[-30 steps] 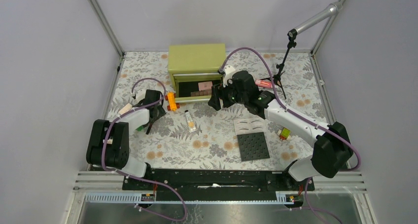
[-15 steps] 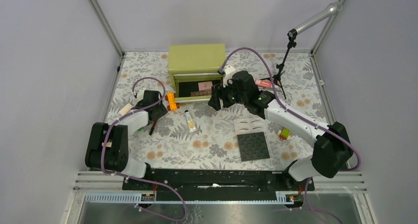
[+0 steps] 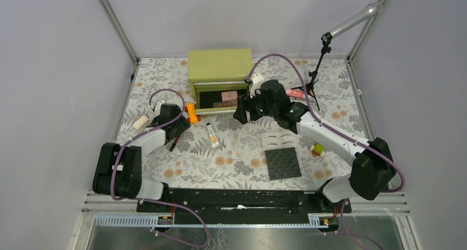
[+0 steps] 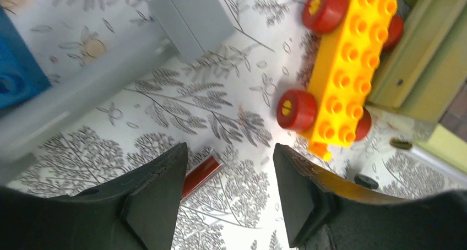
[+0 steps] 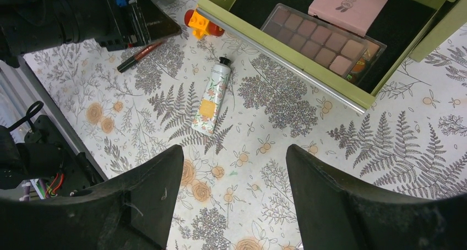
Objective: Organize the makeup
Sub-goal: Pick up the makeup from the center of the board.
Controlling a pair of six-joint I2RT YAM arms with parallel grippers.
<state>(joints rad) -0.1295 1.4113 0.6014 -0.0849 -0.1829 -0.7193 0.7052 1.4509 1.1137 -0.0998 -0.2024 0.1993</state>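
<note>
Fingers of the left claw [image 4: 228, 157] stood apart over the flower-printed table [image 3: 242, 163], with nothing clamped between them. In the left wrist view a red-brown pencil [image 4: 201, 174] lay flat on the table inside the gap. Its lower end ran behind the finger [image 4: 157, 200] at the lower left of the frame, and whether that finger touched it could not be told. An orange toy car [image 4: 341, 68] sat at the upper right of that frame, just beside the front of the green box [image 4: 418, 57] and close to the right-hand finger.

The right claw [image 5: 234, 162] was spread wide and held nothing, hanging over bare table. Above it in the right wrist frame lay the cream tube [image 5: 211, 98], its black cap pointing toward the box's open drawer [image 5: 286, 60]. Inside the drawer, at the upper right, rested an eyeshadow palette [image 5: 322, 41] and, just beyond it, the pink compact [image 5: 348, 2]. In the overhead view the pink-red tube [image 3: 296, 93] lay right of centre by the microphone stand [image 3: 315, 82]. The dark studded plate [image 3: 282, 163] sat below it, toward the lower right.
</note>
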